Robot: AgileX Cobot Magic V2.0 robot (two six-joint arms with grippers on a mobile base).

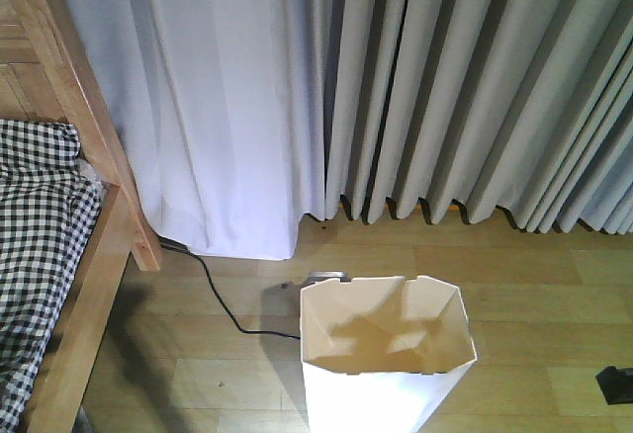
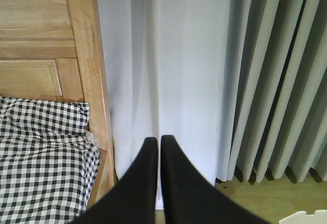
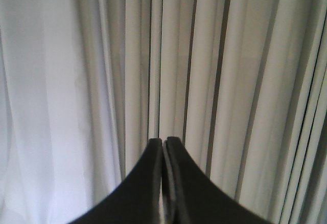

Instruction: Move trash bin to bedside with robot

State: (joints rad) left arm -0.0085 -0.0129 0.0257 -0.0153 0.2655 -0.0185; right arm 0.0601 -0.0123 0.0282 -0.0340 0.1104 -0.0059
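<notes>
1. Trash bin [image 1: 381, 384]: white thin-walled plastic, notched rim, cream interior, standing on wood-plank floor [image 1: 534, 285] beside the bed [image 1: 59, 285].
2. Bed: light wooden frame, checked bedding.
3. Pleated grey curtains [image 1: 465, 87] behind.
4. Left gripper [image 2: 156, 147], right gripper [image 3: 163, 147]: closed, empty.

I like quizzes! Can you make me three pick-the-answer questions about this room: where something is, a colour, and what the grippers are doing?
1. Where is the bin?
A. on the bed
B. on the floor, right of the bed
C. behind the curtains

2. What colours is the bedding?
A. black and white
B. red
C. green

3. How are the grippers?
A. both wide open
B. both shut, empty
C. holding the bin

Answers:
1 B, it stands on the wood floor with the bed frame to its left.
2 A, it is checked.
3 B, left gripper and right gripper have fingertips together with nothing between.
</notes>
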